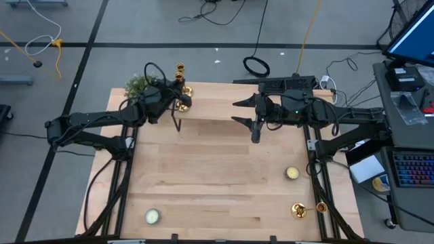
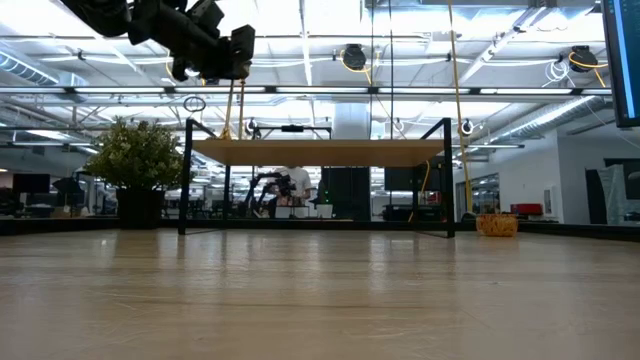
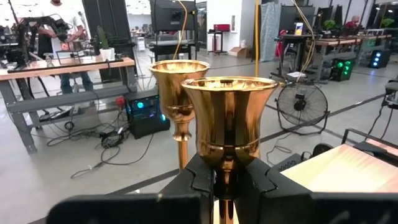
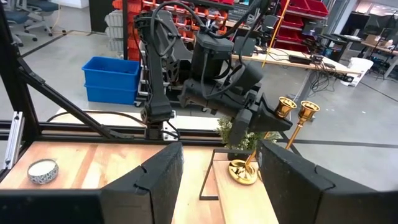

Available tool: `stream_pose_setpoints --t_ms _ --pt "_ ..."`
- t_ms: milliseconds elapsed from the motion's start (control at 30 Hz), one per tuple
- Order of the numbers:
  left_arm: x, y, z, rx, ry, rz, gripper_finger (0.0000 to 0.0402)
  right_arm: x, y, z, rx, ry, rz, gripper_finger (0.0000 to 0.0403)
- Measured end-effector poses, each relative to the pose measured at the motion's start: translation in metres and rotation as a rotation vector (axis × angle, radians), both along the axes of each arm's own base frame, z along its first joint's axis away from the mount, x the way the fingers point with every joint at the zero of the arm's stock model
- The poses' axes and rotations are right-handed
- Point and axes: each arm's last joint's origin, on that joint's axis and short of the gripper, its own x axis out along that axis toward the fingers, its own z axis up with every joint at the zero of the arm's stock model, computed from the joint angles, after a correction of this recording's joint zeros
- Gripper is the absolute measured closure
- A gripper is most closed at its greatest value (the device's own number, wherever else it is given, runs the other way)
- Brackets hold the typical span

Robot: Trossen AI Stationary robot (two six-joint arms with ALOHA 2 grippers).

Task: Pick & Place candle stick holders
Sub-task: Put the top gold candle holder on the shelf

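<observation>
My left gripper is at the table's far left, shut on a gold candlestick. A second gold candlestick stands just beyond it; both show in the right wrist view, the held one and the standing one. A third candlestick stands upright near the table's front right. My right gripper hangs open and empty over the far middle of the table, facing the left arm. My left gripper pinches the candlestick's thin stem just under its top cup, between its two fingers. The fingers lie across the stem. The candlestick is upright, its cup up and its round base low at the raised wooden shelf; whether the base touches it, I cannot tell.
A raised wooden shelf on a thin black frame stands at the table's far middle. A small green plant stands at the far left corner. Short round candles lie at the right and the front left.
</observation>
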Motion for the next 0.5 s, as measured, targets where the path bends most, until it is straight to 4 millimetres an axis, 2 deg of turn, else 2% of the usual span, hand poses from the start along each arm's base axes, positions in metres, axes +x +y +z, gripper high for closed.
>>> stream_pose_setpoints --t_ms 333,500 --pt "-0.0014 0.0028 0.0000 -0.014 -0.022 0.013 0.0371 -0.0001 0.0001 -0.0008 0.003 0.007 0.000 0.0204" --pt "-0.0014 0.0028 -0.0001 -0.014 -0.023 0.013 0.0351 -0.0001 0.0001 -0.0008 0.003 0.007 0.000 0.0204"
